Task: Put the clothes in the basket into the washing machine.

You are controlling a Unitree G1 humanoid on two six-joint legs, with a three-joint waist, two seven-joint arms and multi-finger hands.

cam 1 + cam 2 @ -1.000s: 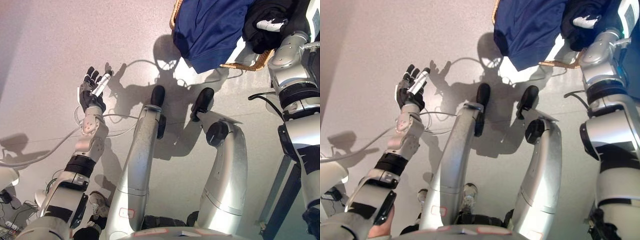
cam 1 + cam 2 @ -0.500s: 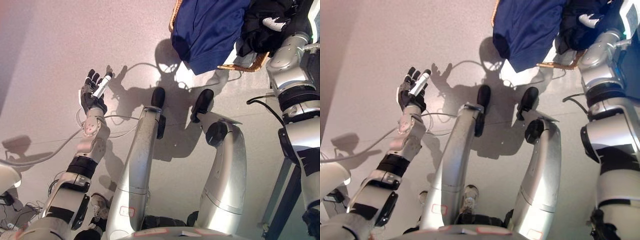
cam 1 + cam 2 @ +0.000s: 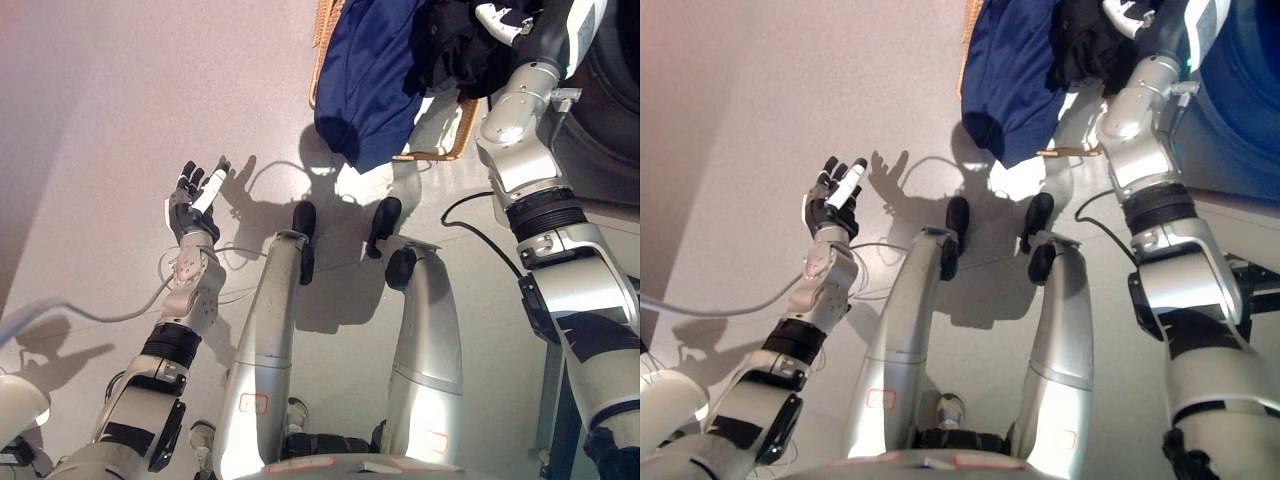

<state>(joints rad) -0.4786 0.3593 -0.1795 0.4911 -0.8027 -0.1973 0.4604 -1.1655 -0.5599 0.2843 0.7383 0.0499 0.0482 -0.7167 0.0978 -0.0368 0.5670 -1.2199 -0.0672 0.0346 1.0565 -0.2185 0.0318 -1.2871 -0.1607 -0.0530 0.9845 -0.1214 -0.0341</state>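
A wicker basket (image 3: 464,128) stands on the floor at the top of the view. A blue garment (image 3: 368,75) hangs over its near edge, with a black garment (image 3: 455,45) beside it to the right. My right hand (image 3: 498,17) is at the top right, with its fingers curled into the black garment over the basket. My left hand (image 3: 196,201) is open above the floor at the left, far from the basket and empty. The dark front of the washing machine (image 3: 612,120) shows at the right edge.
A grey cable (image 3: 90,315) lies on the pale floor by my left arm. The washing machine stands close to the right of the basket.
The whole picture has shifted, so the camera moved. My right hand has taken hold of the black garment and now sits higher over the basket. My left hand has stayed open.
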